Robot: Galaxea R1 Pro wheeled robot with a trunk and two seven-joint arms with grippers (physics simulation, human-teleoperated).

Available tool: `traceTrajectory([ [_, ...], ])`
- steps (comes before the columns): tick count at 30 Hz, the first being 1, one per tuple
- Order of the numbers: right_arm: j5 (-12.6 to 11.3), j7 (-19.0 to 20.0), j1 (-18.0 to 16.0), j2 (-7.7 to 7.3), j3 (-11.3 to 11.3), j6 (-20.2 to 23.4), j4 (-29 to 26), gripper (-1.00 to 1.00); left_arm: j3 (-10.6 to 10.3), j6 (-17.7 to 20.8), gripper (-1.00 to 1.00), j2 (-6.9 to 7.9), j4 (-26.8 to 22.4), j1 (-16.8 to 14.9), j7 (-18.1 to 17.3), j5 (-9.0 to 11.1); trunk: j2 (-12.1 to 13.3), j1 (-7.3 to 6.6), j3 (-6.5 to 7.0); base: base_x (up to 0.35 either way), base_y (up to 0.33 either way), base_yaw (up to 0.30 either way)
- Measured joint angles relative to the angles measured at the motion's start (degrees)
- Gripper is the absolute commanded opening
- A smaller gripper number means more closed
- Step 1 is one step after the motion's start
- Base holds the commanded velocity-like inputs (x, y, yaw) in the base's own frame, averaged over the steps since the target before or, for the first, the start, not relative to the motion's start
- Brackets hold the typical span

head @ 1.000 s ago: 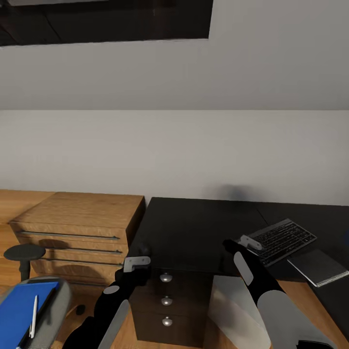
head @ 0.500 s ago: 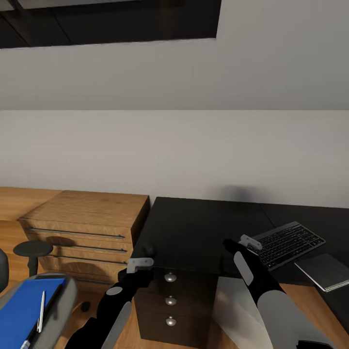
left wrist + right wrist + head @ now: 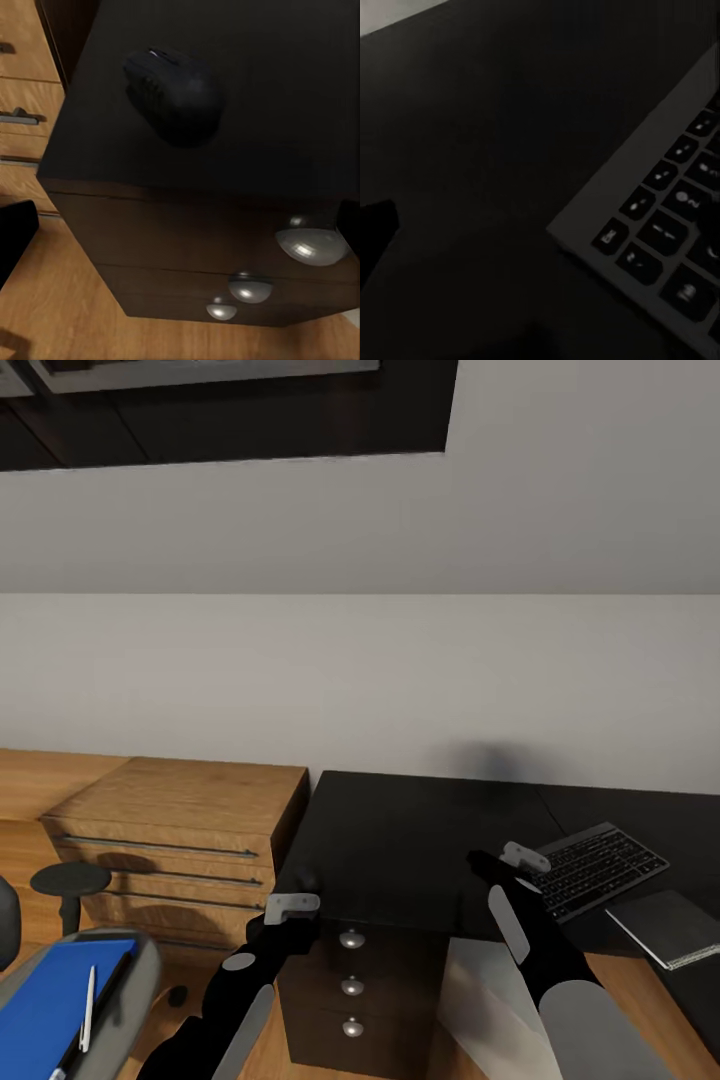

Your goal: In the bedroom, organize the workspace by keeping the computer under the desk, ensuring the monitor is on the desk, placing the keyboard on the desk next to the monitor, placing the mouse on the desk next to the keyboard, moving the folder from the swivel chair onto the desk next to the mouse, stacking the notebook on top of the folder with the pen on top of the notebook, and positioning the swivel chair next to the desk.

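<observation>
Presently, left hand (image 3: 291,906) hovers near mouse (image 3: 174,94) on worktop (image 3: 420,840); clenched or released cannot be told; mouse likely light, rigid, smooth; pinch its flanks.

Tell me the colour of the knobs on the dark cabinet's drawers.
Silver: the knobs are shiny round metal domes, shown best in the left wrist view.

Little legible text; most keyboard (image 3: 660,232) key legends too blurry to read.

The swivel chair (image 3: 120,990), folder (image 3: 45,1000) and notebook (image 3: 668,926) are cut off by the head view's edges.
</observation>
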Motion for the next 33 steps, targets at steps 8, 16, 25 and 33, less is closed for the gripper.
traceTrajectory([
  [8,0.89,-0.07,0.44,-0.14,-0.10,0.00,-0.84,1.00,-0.02,0.00,1.00,0.00,0.14,0.00,0.03,-0.02,3.21,-1.76,1.44,0.000,0.000,0.000],
  [16,1.03,-0.14,0.51,-0.58,-0.35,0.09,-0.96,1.00,-0.03,0.00,1.00,0.00,0.45,0.01,0.02,-0.02,6.42,-3.52,2.87,0.000,0.000,0.000],
  [25,1.04,-0.21,0.51,-0.69,-0.37,0.39,-0.89,1.00,-0.31,0.00,1.00,0.00,1.24,0.02,-0.03,-0.02,7.24,-3.96,3.24,0.000,0.000,0.000],
  [33,0.98,-0.24,0.51,-1.52,-0.59,1.37,-0.65,1.00,-0.45,0.00,1.00,0.00,1.47,0.02,-0.09,-0.02,7.24,-3.96,3.24,0.002,-0.010,0.000],
])
